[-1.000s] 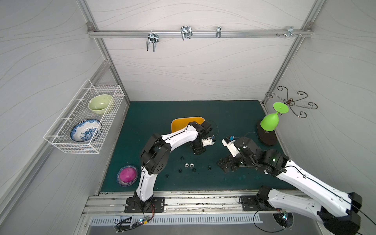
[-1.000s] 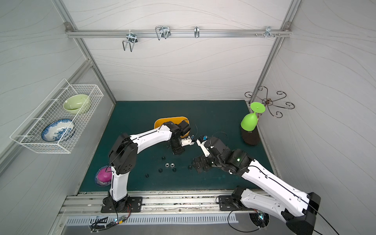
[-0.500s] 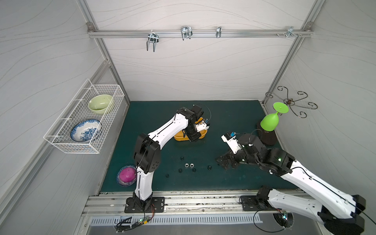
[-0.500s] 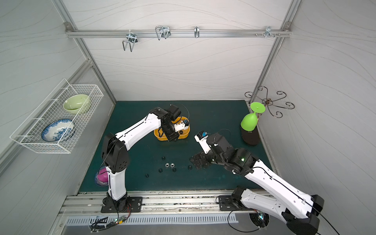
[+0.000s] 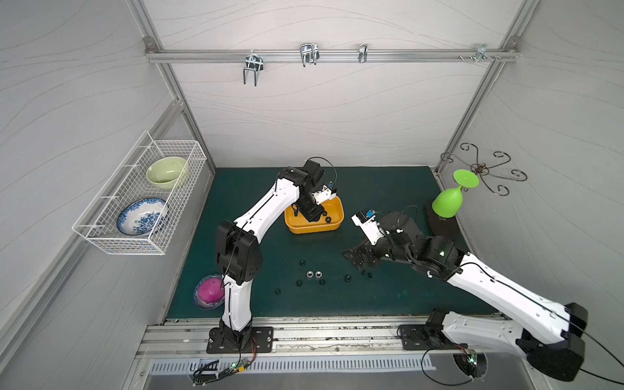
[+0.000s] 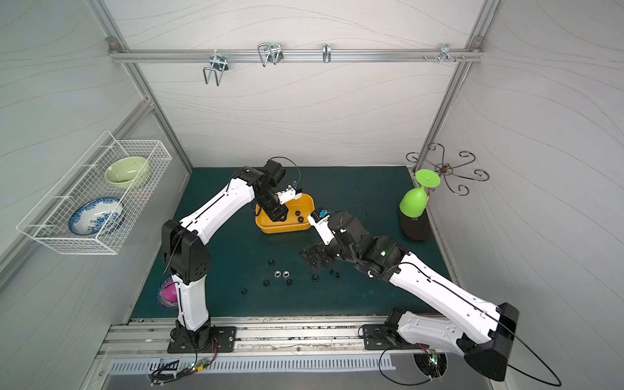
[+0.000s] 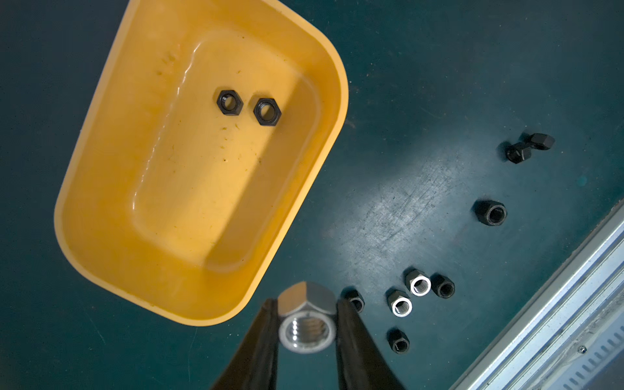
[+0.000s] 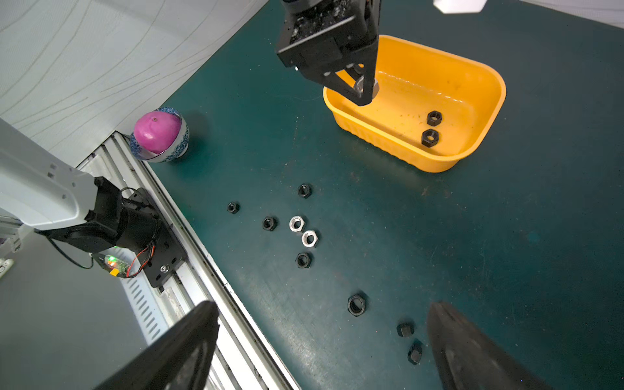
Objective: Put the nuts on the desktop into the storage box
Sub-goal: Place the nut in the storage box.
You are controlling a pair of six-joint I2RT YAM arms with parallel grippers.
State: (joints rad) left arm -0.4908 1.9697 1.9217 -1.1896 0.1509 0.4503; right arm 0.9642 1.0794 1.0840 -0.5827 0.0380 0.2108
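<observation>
The left tool (image 7: 305, 305) is narrowed on a silver nut (image 7: 306, 332). The nut is hexagonal and shiny, its threaded bore faces the wrist camera, and a flat presses against each finger. Just ahead of the tips lies the storage box (image 7: 101, 209), a shallow yellow-orange tub with rounded corners. Farther in, on its floor, two black nuts (image 7: 229, 102) lie flat, nearly touching. Off to one side of this tool, loose nuts (image 7: 419, 284) are scattered on the dark teal bench (image 7: 405, 84): two silver ones side by side, the others black.

The right tool (image 8: 324, 341) stands wide with nothing gripped. Three more black ones lie on the bench just ahead of its fingers, one (image 8: 415, 353) tipped on edge close to a finger.

Both tools' fingers are cut off by the edges of their wrist views. One dark nut (image 7: 354, 299) is half hidden behind a left finger. In both top views the left tool hides the held nut. I cannot tell whether that nut hangs inside the box's rim or just outside it.
</observation>
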